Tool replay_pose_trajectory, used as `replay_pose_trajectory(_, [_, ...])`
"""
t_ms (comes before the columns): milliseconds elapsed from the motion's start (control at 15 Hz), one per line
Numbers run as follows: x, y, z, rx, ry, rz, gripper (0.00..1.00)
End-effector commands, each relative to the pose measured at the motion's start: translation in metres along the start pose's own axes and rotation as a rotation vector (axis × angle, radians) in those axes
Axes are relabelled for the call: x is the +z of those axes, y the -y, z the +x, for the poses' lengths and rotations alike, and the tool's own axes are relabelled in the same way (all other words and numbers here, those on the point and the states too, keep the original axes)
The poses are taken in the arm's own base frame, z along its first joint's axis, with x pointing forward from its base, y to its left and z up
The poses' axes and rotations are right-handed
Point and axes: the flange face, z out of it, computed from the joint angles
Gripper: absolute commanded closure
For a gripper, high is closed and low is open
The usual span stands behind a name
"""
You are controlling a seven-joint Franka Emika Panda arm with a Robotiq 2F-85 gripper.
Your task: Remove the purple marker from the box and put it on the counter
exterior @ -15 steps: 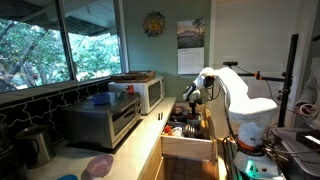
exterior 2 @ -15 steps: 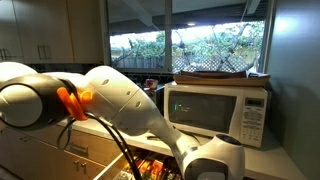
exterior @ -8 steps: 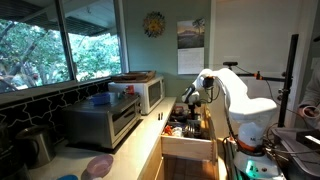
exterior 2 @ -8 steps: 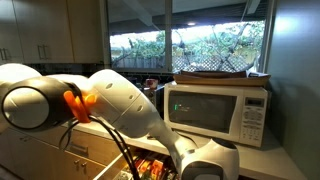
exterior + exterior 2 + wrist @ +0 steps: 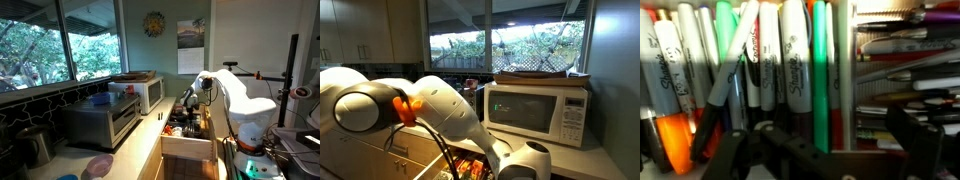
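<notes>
I'm hovering my pincer [image 5: 820,150], spread open and empty, above the markers [image 5: 760,55] in the box [image 5: 188,148]. The likely purple marker [image 5: 935,15] is lying in the right compartment, so I judge shifting across and descending come next.

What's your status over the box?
Gripper open, above the box, holding nothing. Purple marker likely the purple barrel at wrist view's top right, not yet grasped. Other markers crowd the box.
</notes>
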Motion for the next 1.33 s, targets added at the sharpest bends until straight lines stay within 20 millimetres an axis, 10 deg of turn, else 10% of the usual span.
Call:
replay_pose_trajectory(0, [0.000, -0.001, 0.001, 0.000, 0.000, 0.000, 0.00])
replay_pose_trajectory(1267, [-0.035, -0.015, -0.005, 0.034, -0.045, -0.076, 0.00])
